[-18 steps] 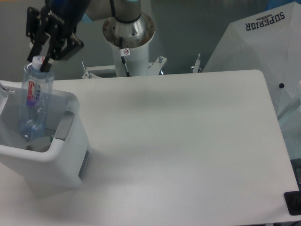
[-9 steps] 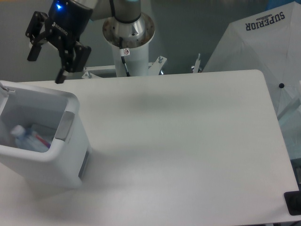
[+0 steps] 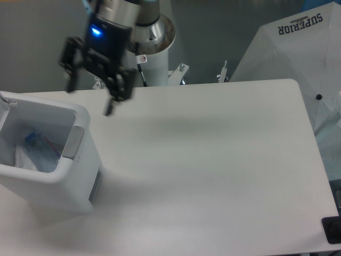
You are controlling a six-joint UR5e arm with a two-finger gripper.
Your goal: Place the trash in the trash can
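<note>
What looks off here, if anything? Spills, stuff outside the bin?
Nothing stands out. The bottle lies inside the trash can on something pale and crumpled. The can stands upright on the table. The gripper hangs open and empty above the table's back edge.

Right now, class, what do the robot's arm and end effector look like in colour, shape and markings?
The end effector is black, with two angular linkage fingers tapering to thin tips. A small blue light glows on its black body. Above it, the arm is silver-grey and cylindrical. Behind stands a white column with a round grey flange and a small red-and-white sticker.
</note>
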